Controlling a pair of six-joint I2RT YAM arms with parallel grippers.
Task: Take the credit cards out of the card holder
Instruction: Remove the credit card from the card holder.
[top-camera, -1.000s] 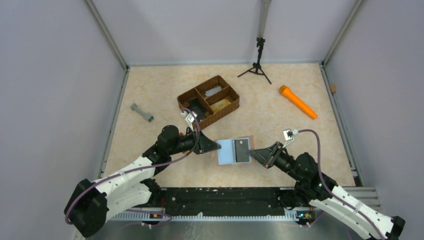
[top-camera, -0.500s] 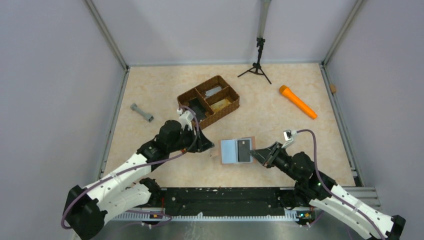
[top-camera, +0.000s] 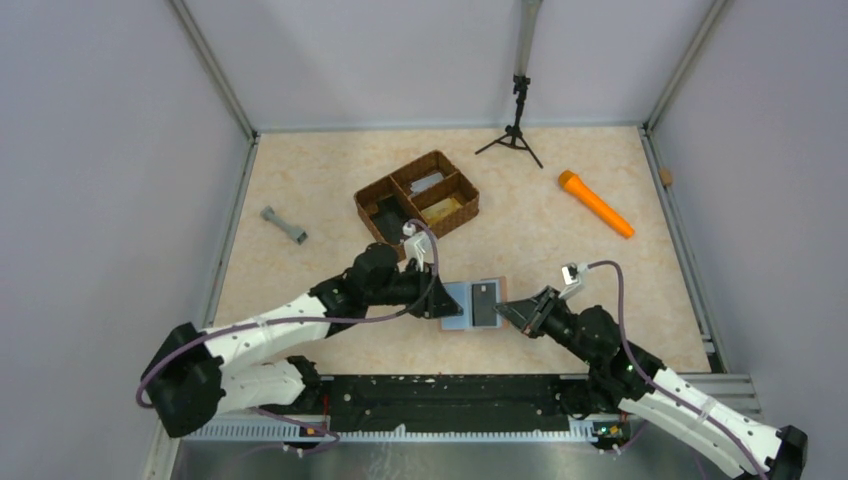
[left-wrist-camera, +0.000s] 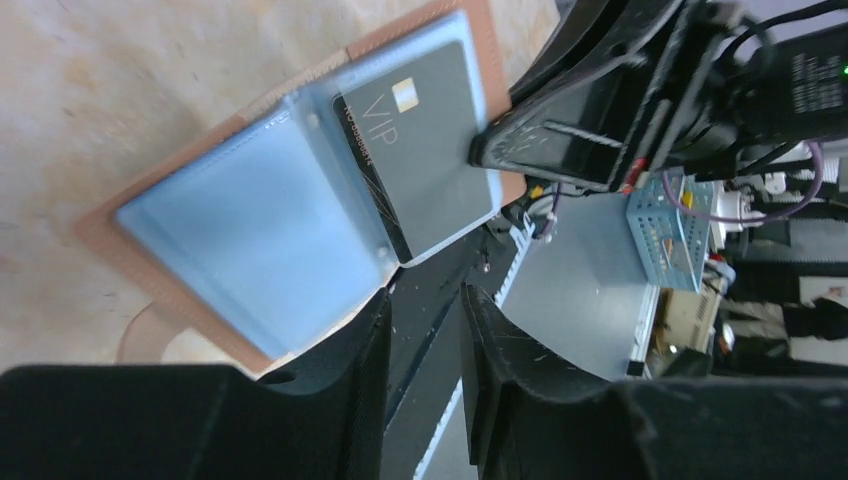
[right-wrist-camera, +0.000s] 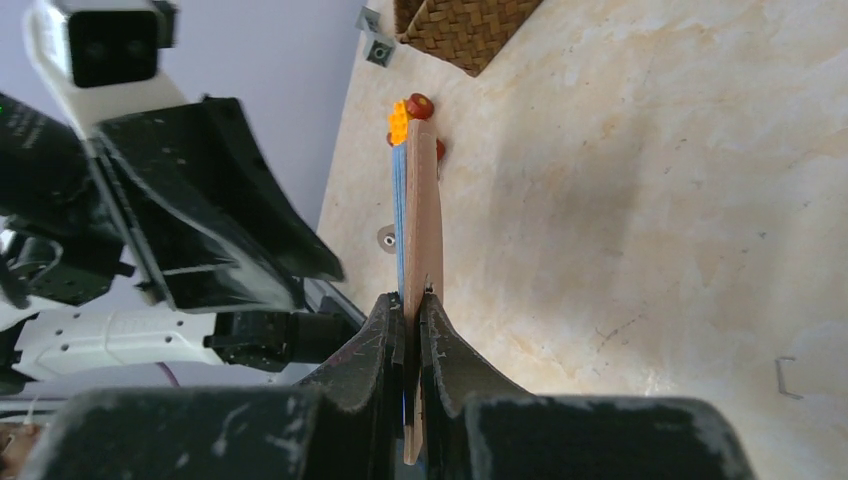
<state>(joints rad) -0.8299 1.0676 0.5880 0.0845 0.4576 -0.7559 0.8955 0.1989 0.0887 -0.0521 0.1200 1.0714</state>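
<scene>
Back beside the card holder (left-wrist-camera: 270, 240), at its left edge, the left hand (left-wrist-camera: 425, 310) hovers narrowly parted, empty; the right hand (right-wrist-camera: 412, 305) pinches its right edge to steady it.

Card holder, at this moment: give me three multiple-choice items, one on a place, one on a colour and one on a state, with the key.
1. Where is the dark card?
A. in the half of the card holder next to the right gripper
B. in the half away from it
C. outside the holder

2. What colour is the card holder's inside?
A. red
B. pale blue
C. green

3. How is the right gripper?
A. open, apart from the holder
B. open around the holder
C. shut on the holder's edge

Key:
1 A: the left wrist view shows the card in the pocket beside the right gripper.
2 B: both pockets look pale blue.
3 C: the right wrist view shows it clamped on the edge.
</scene>
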